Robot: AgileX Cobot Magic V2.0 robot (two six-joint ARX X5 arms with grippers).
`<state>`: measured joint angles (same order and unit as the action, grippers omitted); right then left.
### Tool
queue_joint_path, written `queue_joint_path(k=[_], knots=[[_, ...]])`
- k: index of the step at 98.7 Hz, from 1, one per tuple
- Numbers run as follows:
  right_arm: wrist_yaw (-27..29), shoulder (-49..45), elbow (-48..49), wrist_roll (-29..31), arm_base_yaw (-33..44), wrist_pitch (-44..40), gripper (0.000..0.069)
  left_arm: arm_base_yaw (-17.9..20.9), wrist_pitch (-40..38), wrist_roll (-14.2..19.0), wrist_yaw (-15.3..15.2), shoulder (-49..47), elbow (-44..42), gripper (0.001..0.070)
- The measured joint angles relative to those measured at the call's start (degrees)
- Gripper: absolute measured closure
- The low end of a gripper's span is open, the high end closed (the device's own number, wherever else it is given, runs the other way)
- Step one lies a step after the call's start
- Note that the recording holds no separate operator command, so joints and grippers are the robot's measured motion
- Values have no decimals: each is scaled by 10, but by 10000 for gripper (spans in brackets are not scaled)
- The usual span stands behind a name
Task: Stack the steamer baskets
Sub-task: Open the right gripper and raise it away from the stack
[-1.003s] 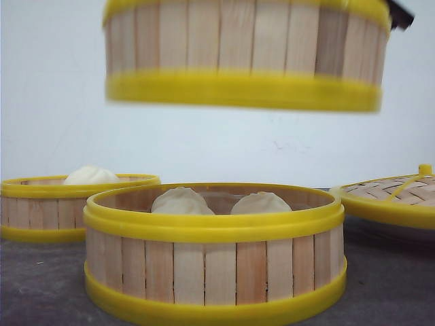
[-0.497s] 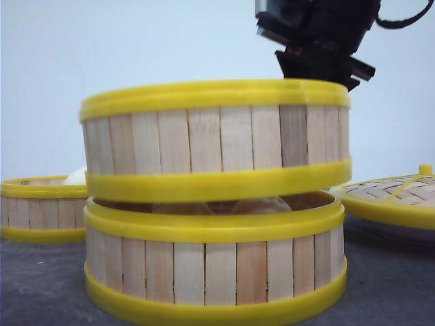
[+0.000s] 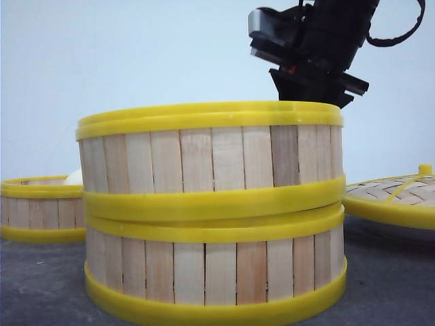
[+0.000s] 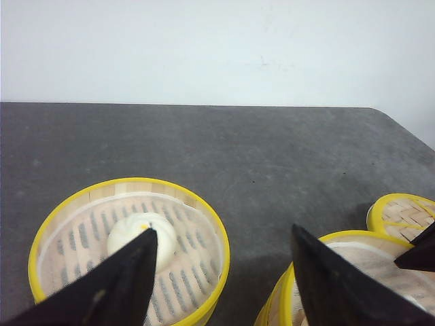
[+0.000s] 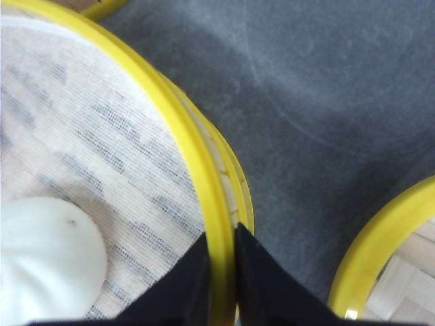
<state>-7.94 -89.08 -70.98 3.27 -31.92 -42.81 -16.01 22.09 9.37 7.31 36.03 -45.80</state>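
The right gripper (image 5: 219,272) is pinching the rim of the upper basket (image 3: 211,159), now sitting slightly askew on the lower basket (image 3: 214,268), while the left gripper (image 4: 221,272), jaws gaping wide and empty, is hovering nearer the third basket (image 4: 129,248)

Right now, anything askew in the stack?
Slightly. The top basket sits tilted on the bottom basket: its lower rim rides higher on the right and overhangs a bit to the left. The right gripper is clamped on its rim. Nothing spilled or damaged.

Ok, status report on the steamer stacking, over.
Right gripper shut on top basket rim. Top basket on lower basket, tilted. Left gripper open, empty, above third basket. Nothing in the way.
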Motion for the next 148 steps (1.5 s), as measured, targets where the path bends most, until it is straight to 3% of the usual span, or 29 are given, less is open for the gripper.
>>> queue_joint_path(k=[46, 53, 65, 72, 90, 109, 132, 148], knots=[[11, -2, 13, 0, 0, 1, 660, 0, 0, -5, 0, 0, 0, 336], [9, -2, 13, 0, 0, 1, 613, 0, 0, -6, 0, 0, 0, 336], [9, -2, 13, 0, 0, 2, 449, 0, 0, -8, 0, 0, 0, 336], [16, -2, 13, 0, -1, 5, 394, 0, 1, -8, 0, 0, 0, 336], [20, 10, 14, 0, 0, 28, 366, 0, 5, -8, 0, 0, 0, 336], [21, 110, 15, 1, -1, 54, 365, 0, 18, -15, -1, 1, 0, 336], [20, 239, 15, 2, -5, 52, 365, 5, 44, -23, -73, 34, 0, 396], [20, 308, 15, 2, -16, 47, 365, 33, 34, -23, -85, 97, 0, 407]])
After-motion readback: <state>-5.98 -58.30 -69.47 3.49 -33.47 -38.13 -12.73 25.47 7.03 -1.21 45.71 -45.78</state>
